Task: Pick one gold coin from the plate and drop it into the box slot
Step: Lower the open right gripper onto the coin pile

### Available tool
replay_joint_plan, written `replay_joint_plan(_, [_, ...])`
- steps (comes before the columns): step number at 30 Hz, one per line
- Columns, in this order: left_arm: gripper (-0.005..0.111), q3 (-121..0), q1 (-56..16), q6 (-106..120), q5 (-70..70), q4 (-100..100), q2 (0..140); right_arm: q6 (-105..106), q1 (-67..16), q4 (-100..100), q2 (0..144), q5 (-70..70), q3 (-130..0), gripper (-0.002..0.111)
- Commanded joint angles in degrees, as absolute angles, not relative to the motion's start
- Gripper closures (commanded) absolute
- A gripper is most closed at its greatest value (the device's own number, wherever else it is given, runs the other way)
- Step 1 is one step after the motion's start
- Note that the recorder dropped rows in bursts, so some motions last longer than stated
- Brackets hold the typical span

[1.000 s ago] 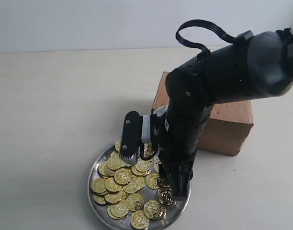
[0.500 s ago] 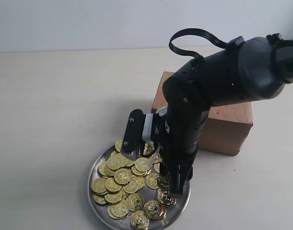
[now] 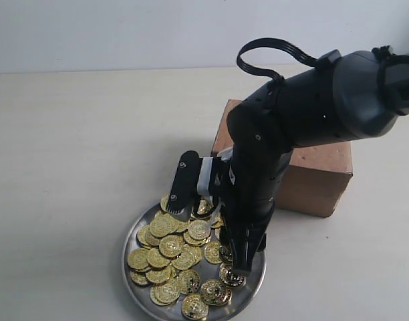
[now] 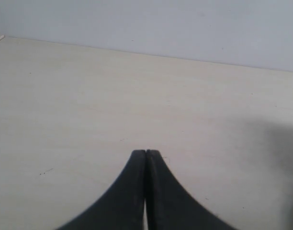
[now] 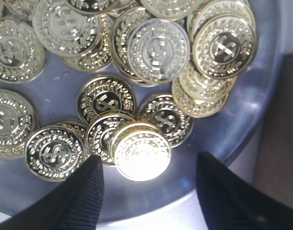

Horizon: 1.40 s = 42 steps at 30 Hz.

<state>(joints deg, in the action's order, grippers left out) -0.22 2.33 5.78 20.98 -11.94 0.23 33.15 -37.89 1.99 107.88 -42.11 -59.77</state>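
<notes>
The silver plate (image 3: 255,284) holds several gold coins (image 3: 171,246) near the table's front edge. My right gripper (image 3: 208,239) hangs open just above its right half. In the right wrist view the plate's rim (image 5: 261,120) curves past the right gripper (image 5: 149,164), whose ribbed fingers (image 5: 84,191) stand on either side of a bright coin (image 5: 142,155) lying on another coin; nothing is held. The brown cardboard box (image 3: 318,177) stands behind the plate. Its slot is hidden by the arm. My left gripper (image 4: 146,153) is shut and empty over bare table.
The right arm's thick black body (image 3: 325,100) with its cable loop leans over the box and plate. Pale tabletop (image 3: 77,154) stretches to the left and back, up to a light wall.
The right arm has swung slightly left and its gripper has barely moved over the plate. The coins lie as before.
</notes>
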Motion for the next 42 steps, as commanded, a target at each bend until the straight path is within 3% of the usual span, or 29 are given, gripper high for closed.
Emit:
replay_joint_plan(1, [0.107, 0.0, 2.1, 5.9, 20.4, -12.6, 0.0, 35.0, -37.9, -3.7, 108.8, -42.5, -59.7, 0.053])
replay_joint_plan(29, [0.107, 0.0, 2.1, 5.9, 20.4, -12.6, 0.0, 40.9, -34.7, -9.1, 108.6, -38.4, -57.0, 0.053])
replay_joint_plan(42, [0.107, 0.0, 2.1, 5.9, 20.4, -12.6, 0.0, 42.2, -35.6, -7.6, 99.3, -37.5, -57.0, 0.053])
